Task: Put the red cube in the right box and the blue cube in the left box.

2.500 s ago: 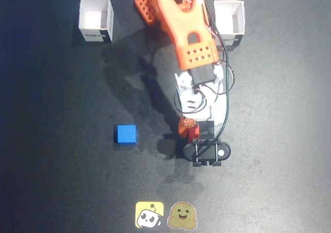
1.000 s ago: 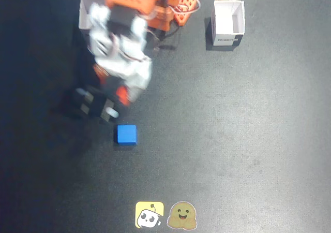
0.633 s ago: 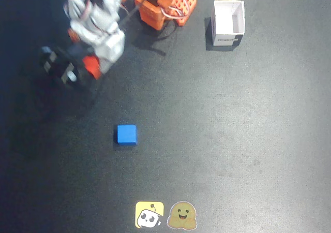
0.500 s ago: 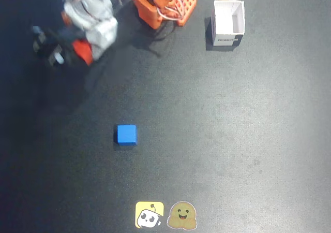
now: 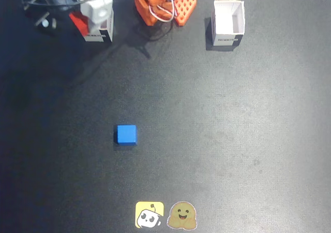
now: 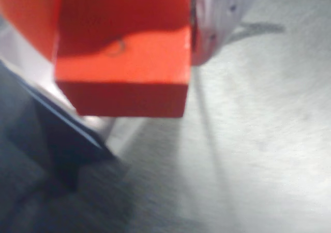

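Note:
The red cube [image 6: 121, 72] fills the top of the wrist view, clamped between an orange finger [image 6: 26, 15] and a white finger [image 6: 217, 20]. In the fixed view my gripper [image 5: 80, 22] is shut on the red cube [image 5: 76, 20] at the top left, over the left white box [image 5: 98, 33], which the arm mostly hides. I cannot tell whether the cube hangs inside the box's rim or just beside it. The blue cube [image 5: 126, 134] lies alone on the dark mat, left of centre and far from the gripper. The right white box [image 5: 228, 22] stands open at the top right.
The arm's orange base [image 5: 163, 4] sits at the top centre between the two boxes. Two stickers [image 5: 165, 215] lie at the mat's near edge. A pale box wall and its dark edge [image 6: 62, 114] run below the held cube in the wrist view.
The arm has swung from the mat's centre to the top left with the red cube in its grip, ending over the left box. The blue cube has not moved.

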Tool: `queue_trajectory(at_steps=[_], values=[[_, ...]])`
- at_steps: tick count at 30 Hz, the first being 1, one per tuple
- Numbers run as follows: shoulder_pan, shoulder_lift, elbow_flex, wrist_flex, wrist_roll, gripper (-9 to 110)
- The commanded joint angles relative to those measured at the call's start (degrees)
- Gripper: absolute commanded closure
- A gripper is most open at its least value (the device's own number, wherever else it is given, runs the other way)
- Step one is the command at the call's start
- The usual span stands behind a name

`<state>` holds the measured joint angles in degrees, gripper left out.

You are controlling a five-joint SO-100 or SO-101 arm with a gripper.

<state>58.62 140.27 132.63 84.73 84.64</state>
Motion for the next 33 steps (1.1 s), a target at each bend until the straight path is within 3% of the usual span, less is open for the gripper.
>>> queue_trajectory(at_steps=[1,12,33], values=[[2.5,2.6,0.0,1.1,-0.4,91],[5.3,7.5,3.5,2.6,6.9,90],[6.7,9.5,7.1,-0.2,5.1,85]])
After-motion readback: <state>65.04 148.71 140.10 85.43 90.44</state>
